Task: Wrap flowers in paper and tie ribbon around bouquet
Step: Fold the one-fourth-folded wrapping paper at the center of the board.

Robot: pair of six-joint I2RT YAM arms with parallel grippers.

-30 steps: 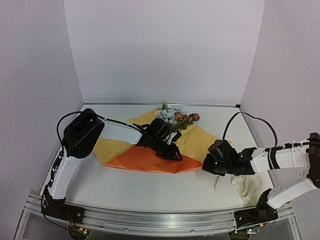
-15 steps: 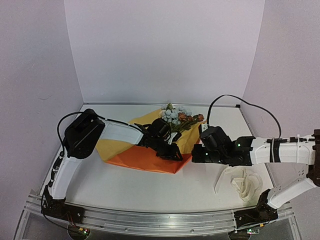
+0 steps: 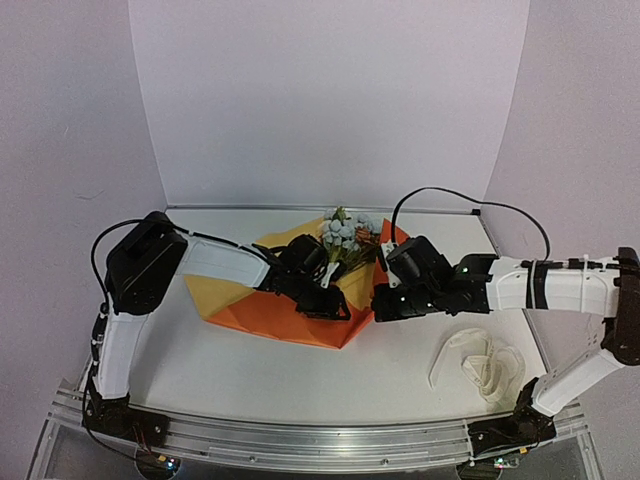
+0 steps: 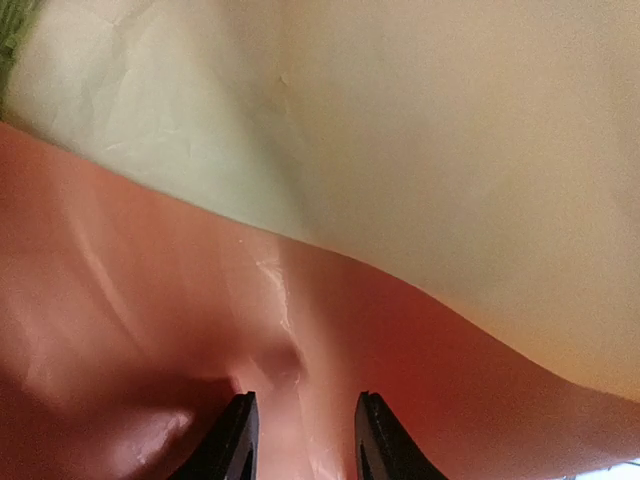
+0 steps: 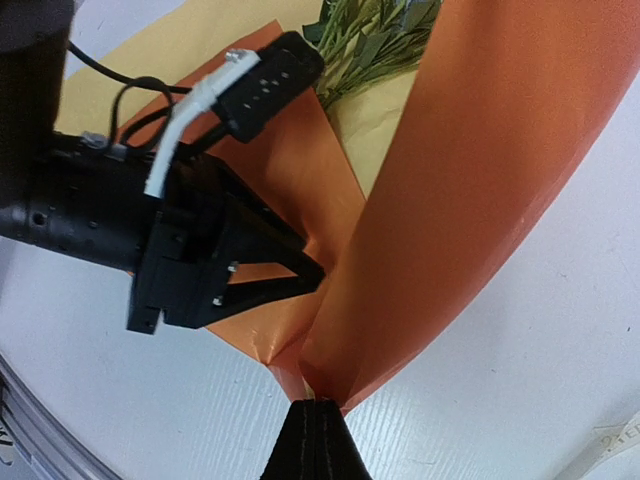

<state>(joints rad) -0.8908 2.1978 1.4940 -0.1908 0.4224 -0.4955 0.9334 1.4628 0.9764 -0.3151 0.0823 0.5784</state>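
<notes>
The orange paper (image 3: 270, 312) lies at mid-table, its pale yellow side (image 3: 215, 292) showing at the left. The flowers (image 3: 345, 232) rest on it, blooms toward the back wall; green leaves (image 5: 370, 40) show in the right wrist view. My left gripper (image 3: 338, 308) presses down on the folded orange flap (image 4: 420, 330), its jaws (image 4: 303, 440) apart with paper between and under them. My right gripper (image 3: 378, 305) is shut on the paper's near right corner (image 5: 320, 408), holding that flap (image 5: 480, 180) raised beside the stems. The cream ribbon (image 3: 485, 365) lies heaped at the right.
White walls close the table at the back and both sides. A metal rail (image 3: 320, 440) runs along the near edge by the arm bases. The right arm's black cable (image 3: 440, 195) arcs above the table. The left gripper's body (image 5: 150, 230) is close to my right fingers.
My right gripper has swung left from beside the ribbon, pulling the paper's right corner up toward the flowers. The paper and left gripper have shifted slightly left.
</notes>
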